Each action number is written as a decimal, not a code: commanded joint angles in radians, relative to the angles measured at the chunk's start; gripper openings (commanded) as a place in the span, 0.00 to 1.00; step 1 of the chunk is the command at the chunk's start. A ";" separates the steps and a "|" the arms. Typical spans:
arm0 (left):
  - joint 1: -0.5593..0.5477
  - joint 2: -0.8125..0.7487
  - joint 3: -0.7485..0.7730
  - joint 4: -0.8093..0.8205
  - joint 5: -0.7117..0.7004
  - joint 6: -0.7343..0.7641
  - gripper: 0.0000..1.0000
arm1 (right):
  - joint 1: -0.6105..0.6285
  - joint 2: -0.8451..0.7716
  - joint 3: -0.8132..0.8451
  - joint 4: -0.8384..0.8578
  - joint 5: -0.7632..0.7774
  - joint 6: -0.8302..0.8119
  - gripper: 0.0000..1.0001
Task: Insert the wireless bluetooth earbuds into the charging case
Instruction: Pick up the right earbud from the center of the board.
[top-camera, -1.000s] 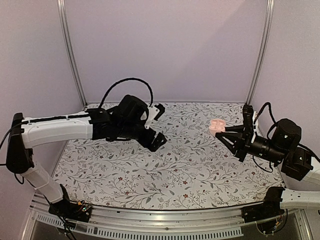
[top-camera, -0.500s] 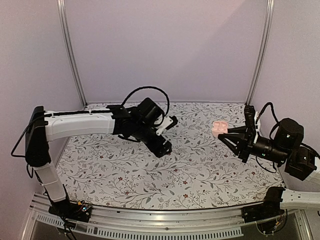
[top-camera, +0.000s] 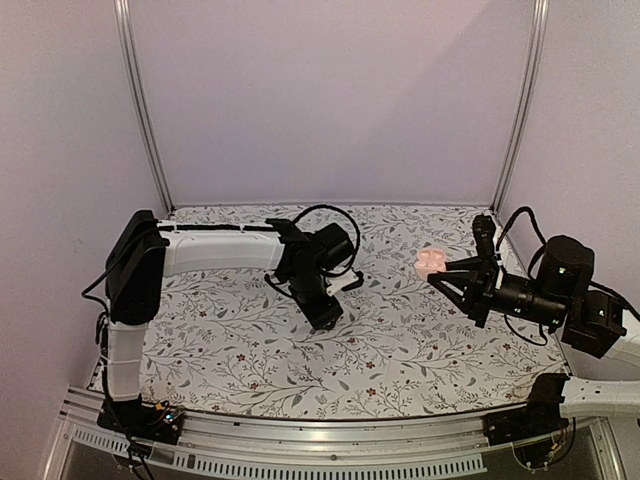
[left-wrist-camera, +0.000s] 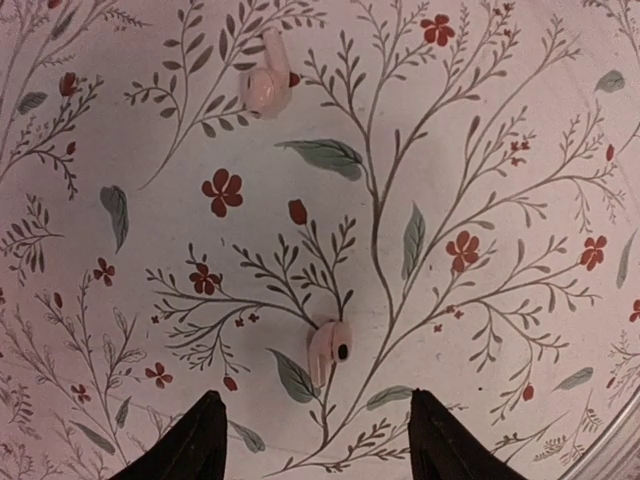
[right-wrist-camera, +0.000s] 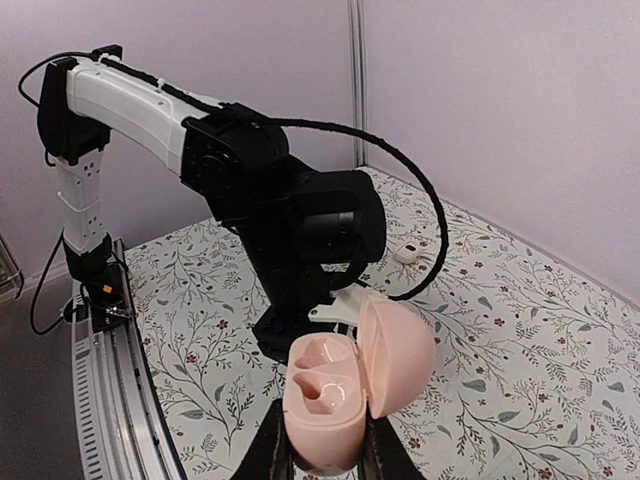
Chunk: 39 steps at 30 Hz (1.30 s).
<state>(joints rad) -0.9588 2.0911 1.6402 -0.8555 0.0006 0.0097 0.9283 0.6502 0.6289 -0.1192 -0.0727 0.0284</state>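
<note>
Left tool (top-camera: 322, 312) hangs low over the middle of the bench (top-camera: 230, 370) in the top view. At the right, the right tool (top-camera: 440, 272) is clenched on the charging case (top-camera: 430, 262).

From the left wrist, the jaws stand apart, released. The near earbud (left-wrist-camera: 328, 352) lies just ahead of them and the far earbud (left-wrist-camera: 265, 85) beyond.

From the right wrist, the lid (right-wrist-camera: 400, 345) is open and the sockets (right-wrist-camera: 320, 385) seem empty, so both insertions are left to do. Its fingertips are cut off.

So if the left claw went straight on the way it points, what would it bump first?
Probably the nearer pink earbud, lying on the flowery table just ahead of the left claw, though depth is hard to judge.
</note>
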 joint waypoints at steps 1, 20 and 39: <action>0.008 0.081 0.082 -0.074 0.019 0.027 0.59 | -0.003 0.001 0.031 0.000 -0.011 -0.007 0.00; 0.023 0.222 0.210 -0.129 0.077 0.060 0.37 | -0.003 -0.006 0.030 -0.008 0.000 -0.005 0.01; 0.030 0.220 0.200 -0.146 0.103 0.050 0.18 | -0.003 -0.008 0.031 -0.012 0.005 -0.009 0.01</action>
<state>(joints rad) -0.9440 2.3024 1.8336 -0.9882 0.0837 0.0589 0.9283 0.6491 0.6323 -0.1280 -0.0727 0.0254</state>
